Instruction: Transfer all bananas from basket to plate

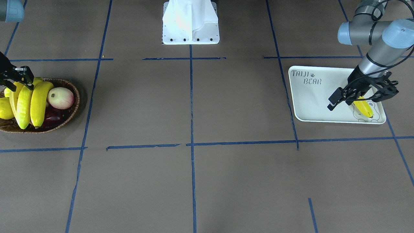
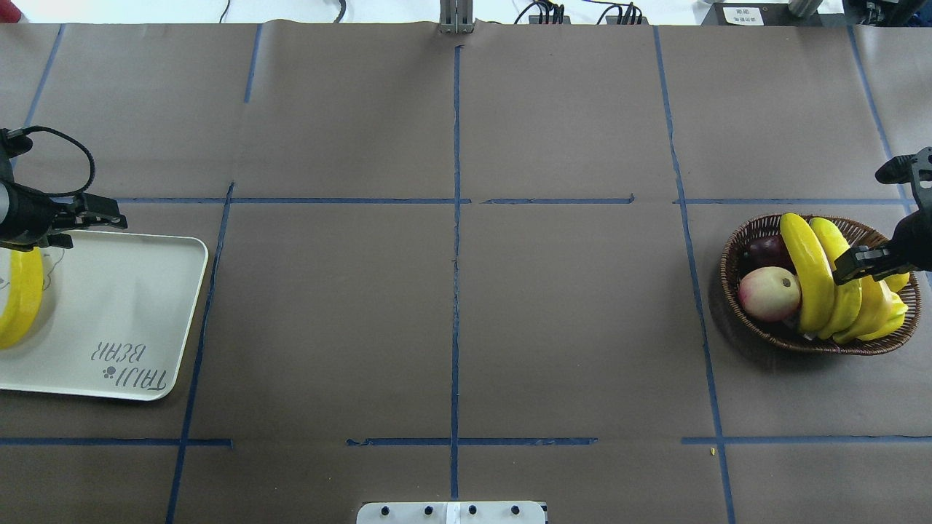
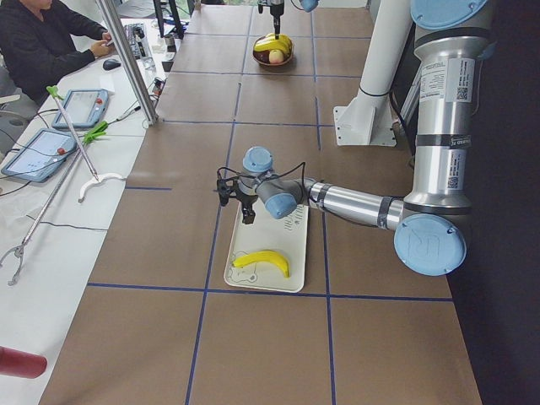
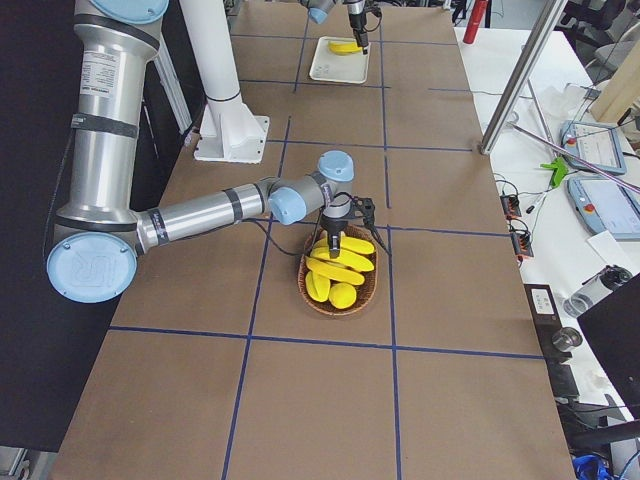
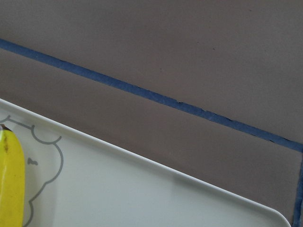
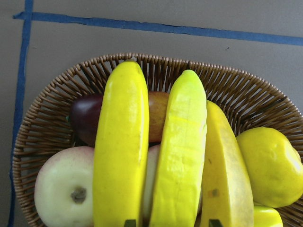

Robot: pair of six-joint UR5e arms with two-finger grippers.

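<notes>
Robotics lab, big table (image 2: 328, 109) under brown paper w/ blue tape grid (image 2: 456, 218), grey-blue industrial arm (image 4: 105, 130) by white pedestal (image 1: 190, 35), alu post (image 3: 126, 59), side bench (image 3: 51, 261) w/ teach pendants (image 3: 80, 108), cables (image 2: 542, 12), seated person (image 3: 42, 46) nearby

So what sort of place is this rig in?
Probably a robotics lab: a paper-covered table gridded with blue tape, teach pendants on a side desk, and a person seated there.

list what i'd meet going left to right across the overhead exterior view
long curved yellow banana → bare part of the white rounded-corner rectangular plate → central blue tape line → left rim of the round brown woven wicker basket → round pink-white apple → long yellow bananas
</notes>
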